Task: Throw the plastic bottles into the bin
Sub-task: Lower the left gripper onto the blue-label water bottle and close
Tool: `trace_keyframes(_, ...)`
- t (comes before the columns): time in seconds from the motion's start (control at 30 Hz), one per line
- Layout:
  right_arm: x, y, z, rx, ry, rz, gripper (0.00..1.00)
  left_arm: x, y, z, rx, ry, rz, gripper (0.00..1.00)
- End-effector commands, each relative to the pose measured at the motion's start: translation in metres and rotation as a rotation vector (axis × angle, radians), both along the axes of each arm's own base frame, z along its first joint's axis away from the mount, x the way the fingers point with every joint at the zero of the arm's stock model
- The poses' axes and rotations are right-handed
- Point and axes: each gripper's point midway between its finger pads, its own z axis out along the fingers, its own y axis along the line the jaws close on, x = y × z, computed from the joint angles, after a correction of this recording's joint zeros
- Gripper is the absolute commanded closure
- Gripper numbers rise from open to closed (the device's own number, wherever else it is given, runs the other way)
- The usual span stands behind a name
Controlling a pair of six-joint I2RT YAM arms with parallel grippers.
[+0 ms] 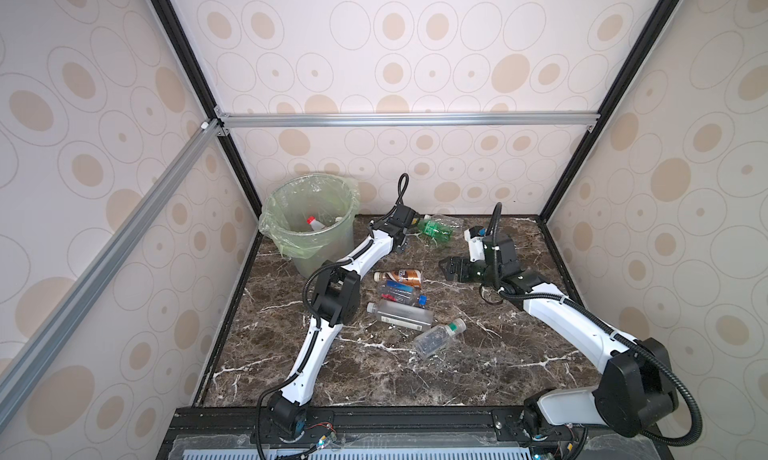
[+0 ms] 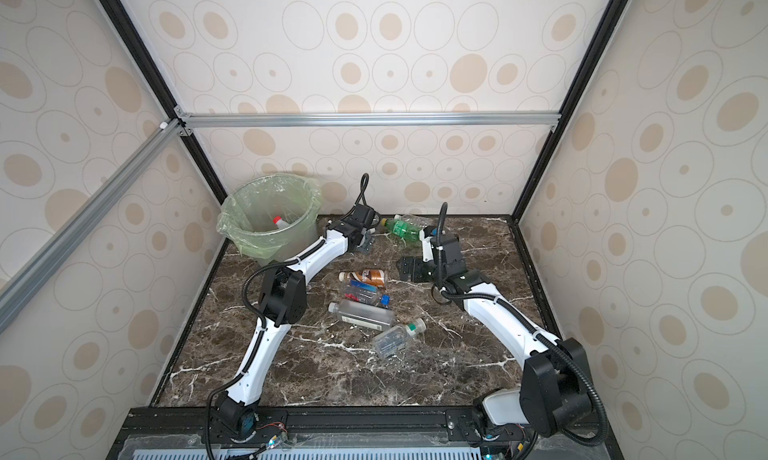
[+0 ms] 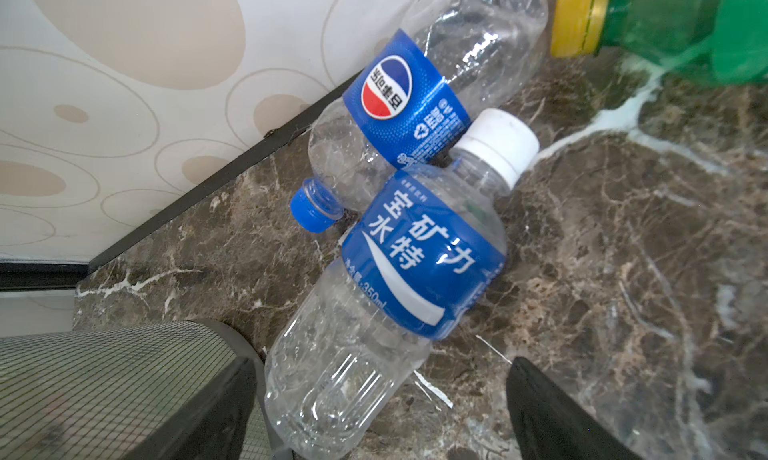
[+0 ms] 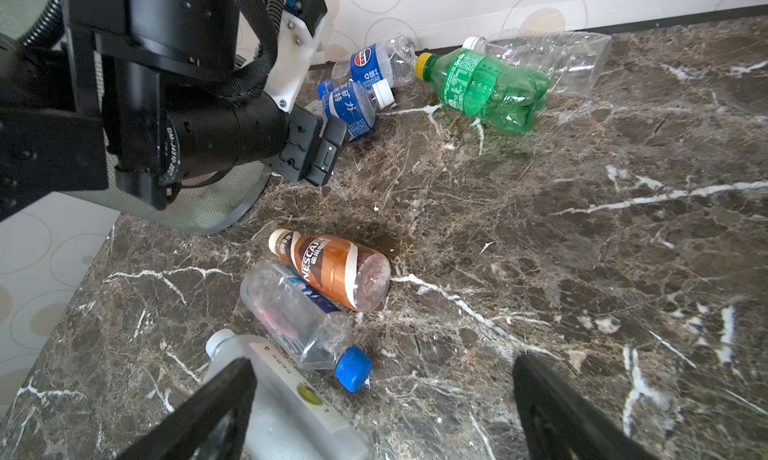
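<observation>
The bin [image 1: 328,246], lined with a green bag, stands at the back left with a red-capped bottle [image 1: 314,223] inside. My left gripper [image 3: 380,366] is open beside it, jaws on either side of the base of a white-capped, blue-labelled bottle [image 3: 386,279] lying on the table. A Pepsi-labelled bottle [image 3: 407,104] lies against that bottle, and a green bottle [image 1: 436,229] is just beyond. My right gripper [image 4: 384,364] is open and empty above the marble near a brown bottle [image 4: 332,266], a blue-capped clear bottle [image 4: 295,312] and a frosted bottle [image 4: 282,399].
A clear bottle with a green-and-white cap [image 1: 438,337] lies mid-table. A crushed clear bottle [image 4: 552,59] rests behind the green one by the back wall. Patterned walls and black frame posts close in the marble table [image 1: 478,375] on three sides.
</observation>
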Motion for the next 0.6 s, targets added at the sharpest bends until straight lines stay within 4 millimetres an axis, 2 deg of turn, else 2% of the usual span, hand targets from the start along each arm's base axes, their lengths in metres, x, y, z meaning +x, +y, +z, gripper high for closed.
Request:
trace_keyframes(0.0, -0.004, -0.001, 0.007, 0.023, -0.013, -0.003, 0.0, 0.007, 0.005, 0.018, -0.02, -0.033, 0.018, 0.06)
trace_keyframes(0.57, -0.008, -0.003, 0.007, 0.022, -0.012, -0.006, 0.0, 0.014, 0.011, 0.003, -0.051, -0.01, 0.017, 0.08)
